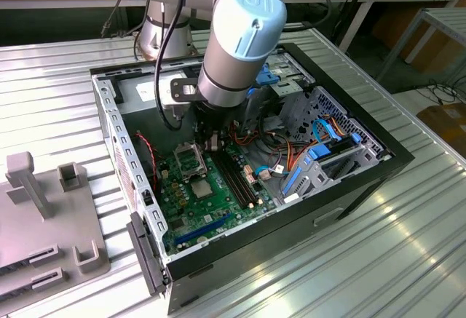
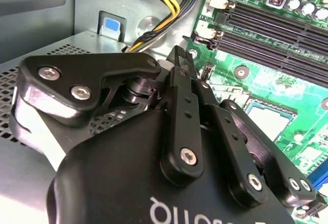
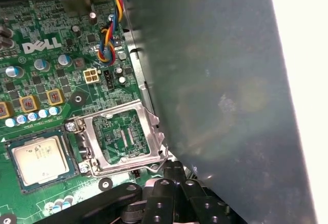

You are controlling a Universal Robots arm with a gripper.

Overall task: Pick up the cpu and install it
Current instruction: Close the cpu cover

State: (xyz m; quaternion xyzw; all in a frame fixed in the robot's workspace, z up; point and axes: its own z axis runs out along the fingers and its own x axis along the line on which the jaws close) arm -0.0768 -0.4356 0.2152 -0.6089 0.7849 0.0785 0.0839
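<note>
The cpu [image 3: 40, 157], a silvery square with a narrow green rim, lies flat in the black socket on the green motherboard [image 3: 56, 75]. It also appears in the second wrist view as the cpu [image 2: 269, 120] and in the exterior view as the cpu [image 1: 202, 188]. Beside it the socket's metal load plate [image 3: 125, 139] is flipped open, with the board visible through its window. My gripper [image 3: 174, 168] hovers just past the plate's edge, its black fingers [image 2: 180, 80] shut together with nothing visible between them. In the exterior view the gripper [image 1: 212, 142] hangs low inside the case.
The open computer case [image 1: 364, 180] stands on a ribbed metal table [image 1: 408, 260]. A grey case wall [image 3: 220, 80] rises close beside the gripper. Coloured wires [image 3: 107, 44] and black memory slots [image 2: 277, 29] cross the board. A grey fixture [image 1: 44, 216] sits at the exterior view's left.
</note>
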